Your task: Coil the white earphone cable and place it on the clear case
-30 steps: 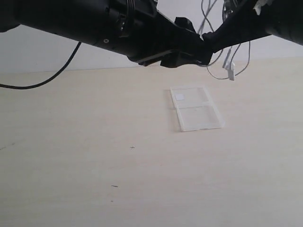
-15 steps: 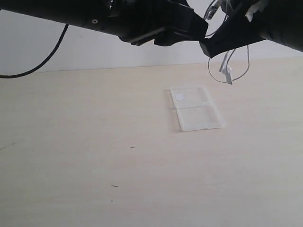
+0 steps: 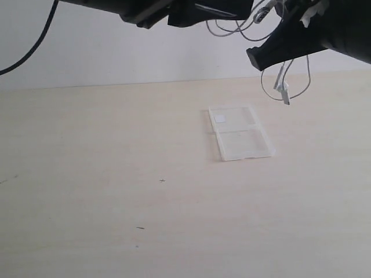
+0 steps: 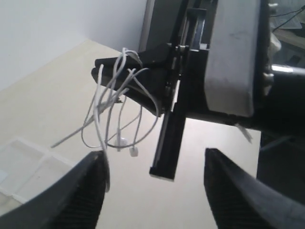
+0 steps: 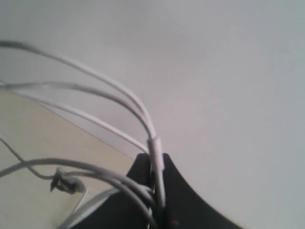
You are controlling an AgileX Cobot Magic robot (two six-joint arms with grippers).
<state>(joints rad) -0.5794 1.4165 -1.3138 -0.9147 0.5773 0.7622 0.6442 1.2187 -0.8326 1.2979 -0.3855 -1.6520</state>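
Since a second ago the left arm (image 3: 168, 8) has climbed. Then it lay across the upper part of the exterior view with its tip against the right hand (image 3: 259, 58); now only its underside shows along the top edge, clear of that hand. The black cord (image 3: 32, 49) has swung up with it. The right hand has kept roughly its place, high over the far side of the table (image 3: 116, 191). A few strands of the cable (image 3: 282, 81) now reach out to the left under the end of the left arm, where before they hung close beside the right hand. The case (image 3: 240, 132) lies where it lay, open and flat on the table, its white patch in the far half.

The left hand (image 4: 155, 152) is wide apart, with nothing between its fingers (image 4: 88, 191). It faces the right hand (image 4: 102, 71) across a gap. One strand drops just beside one of its fingers; whether it touches cannot be told.

The right hand (image 5: 157, 200) is clamped on the cable (image 5: 148, 126). Several strands gather at its tip, and the right wrist view shows them pinched there. From the tip the cable (image 4: 119, 109) hangs in loose, uneven loops in the air, with the earbuds (image 4: 123, 141) at the bottom. The loops are above and a little beyond the case (image 4: 24, 164) and do not touch it.
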